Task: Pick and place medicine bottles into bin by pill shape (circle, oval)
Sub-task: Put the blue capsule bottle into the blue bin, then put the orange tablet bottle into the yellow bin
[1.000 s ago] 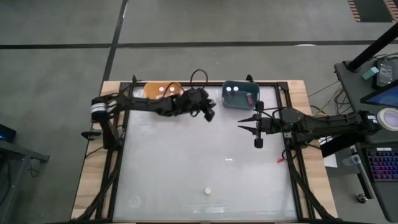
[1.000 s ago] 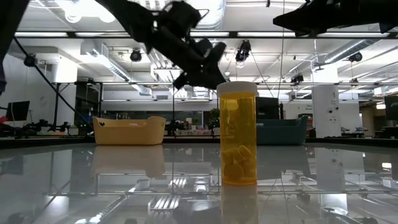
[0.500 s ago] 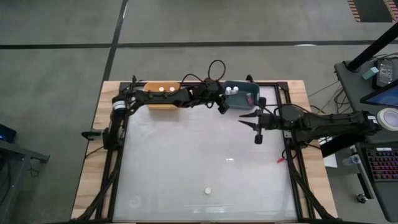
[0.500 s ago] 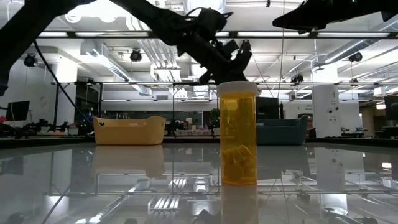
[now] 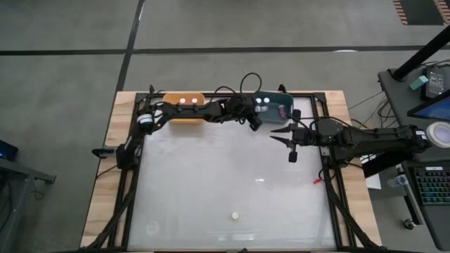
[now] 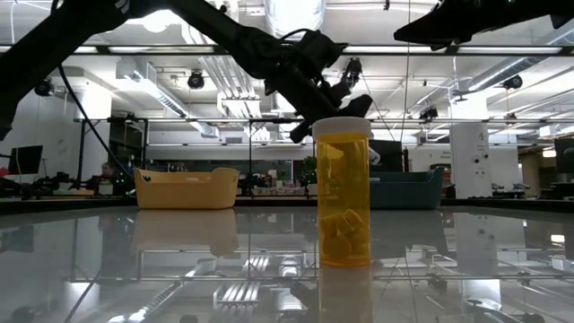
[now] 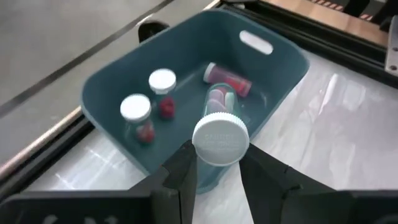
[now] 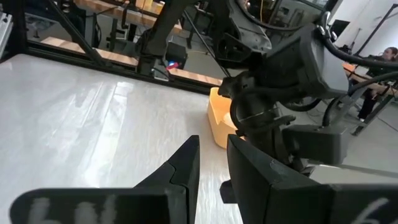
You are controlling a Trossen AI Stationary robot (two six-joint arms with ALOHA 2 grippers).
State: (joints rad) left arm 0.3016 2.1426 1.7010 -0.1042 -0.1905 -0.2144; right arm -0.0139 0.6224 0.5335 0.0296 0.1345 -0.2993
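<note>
Glossy worktop (image 5: 211, 183): left gripper (image 7: 216, 163), fingers clamped on a white-capped medicine bottle (image 7: 220, 139), has swung from between the bins over the teal bin (image 7: 112, 93); release seems next. Right gripper (image 5: 280, 136) waits nearby, fingers nearly together, empty.

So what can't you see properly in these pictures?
- Pill shape in the bottle held by the left gripper: left wrist view, its cap hides part of the body.
- Inside the yellow bin: low view, its wall blocks it.
- Bottle on the table: high view, too small for detail.

Two bins, one yellow (image 5: 184, 107) and one teal (image 7: 124, 87), two arms, and seven visible medicine bottles (image 7: 221, 138).
</note>
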